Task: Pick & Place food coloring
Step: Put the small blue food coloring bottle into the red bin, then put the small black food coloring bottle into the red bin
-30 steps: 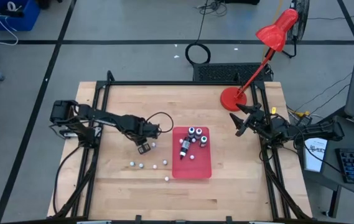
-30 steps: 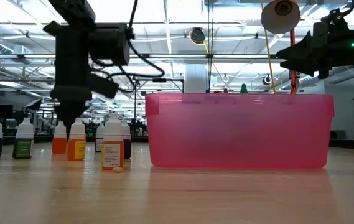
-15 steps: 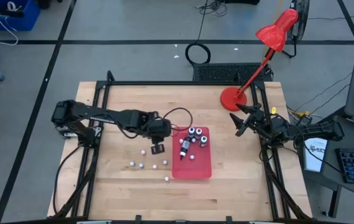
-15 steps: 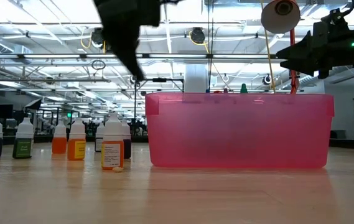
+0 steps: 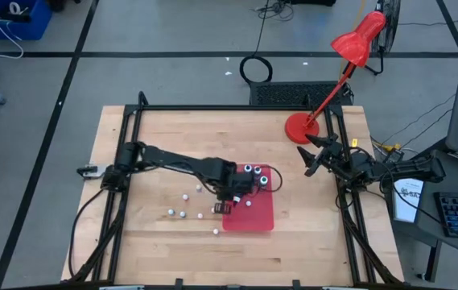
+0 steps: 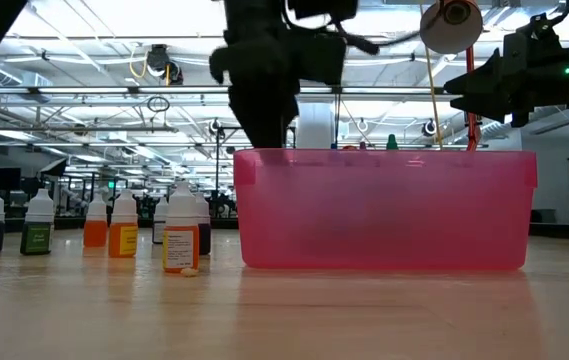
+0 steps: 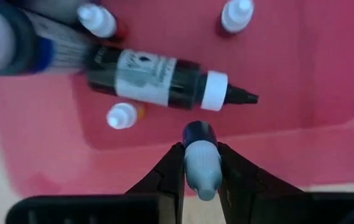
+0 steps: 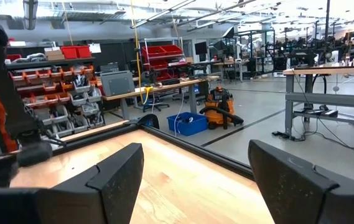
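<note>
My left gripper [image 7: 201, 186] hangs over the left edge of the red tray [image 5: 259, 216] and is shut on a small food coloring bottle [image 7: 199, 155] with a pale cap and a dark blue body. In the tray a black bottle [image 7: 158, 78] lies on its side, with small capped bottles [image 7: 124, 115] standing around it. Several more small bottles [image 5: 182, 214] stand on the wood left of the tray. My right gripper [image 8: 195, 186] waits open, level, at the table's right edge [image 5: 309, 157]. My left gripper pinches the bottle's pale cap [image 7: 203, 174] between its two fingers [image 7: 172, 177], which point straight down from above. The bottle hangs upright below the fingers, its dark body [image 7: 198, 134] lowest, down inside the tray near its left edge.
A red desk lamp [image 5: 349, 56] stands on its base [image 5: 301, 126] at the table's far right. In the low view a row of small bottles [image 6: 122, 228] and a whitish piece [image 6: 190, 271] sit left of the tray's wall [image 6: 384, 215]. Bare wood lies along the near edge.
My left gripper has travelled toward the table's right edge, from the wood left of the tray to above the tray's left edge. It has risen and rolled about its downward-pointing axis, with its fingers staying shut.
</note>
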`<action>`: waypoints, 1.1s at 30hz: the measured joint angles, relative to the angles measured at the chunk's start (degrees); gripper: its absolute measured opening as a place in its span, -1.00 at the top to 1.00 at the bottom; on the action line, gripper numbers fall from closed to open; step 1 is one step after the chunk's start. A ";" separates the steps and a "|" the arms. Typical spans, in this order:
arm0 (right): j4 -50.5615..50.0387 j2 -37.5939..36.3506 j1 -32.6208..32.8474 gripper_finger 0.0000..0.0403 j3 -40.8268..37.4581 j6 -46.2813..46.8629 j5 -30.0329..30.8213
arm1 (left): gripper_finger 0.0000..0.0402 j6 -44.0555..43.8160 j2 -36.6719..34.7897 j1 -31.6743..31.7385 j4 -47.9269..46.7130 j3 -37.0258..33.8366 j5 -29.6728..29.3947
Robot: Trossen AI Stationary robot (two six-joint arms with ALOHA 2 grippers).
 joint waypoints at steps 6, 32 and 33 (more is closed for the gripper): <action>-0.08 0.00 -0.01 -0.38 0.01 0.02 0.00 | 0.65 -1.42 3.22 0.34 -0.07 0.00 0.03; -0.19 0.00 -0.01 -0.38 0.00 0.04 0.00 | -0.20 -5.53 2.84 2.24 -3.03 -0.12 3.19; -0.19 0.00 -0.01 -0.38 -0.01 0.04 0.00 | -0.22 -6.75 1.93 2.34 -3.80 -0.12 2.82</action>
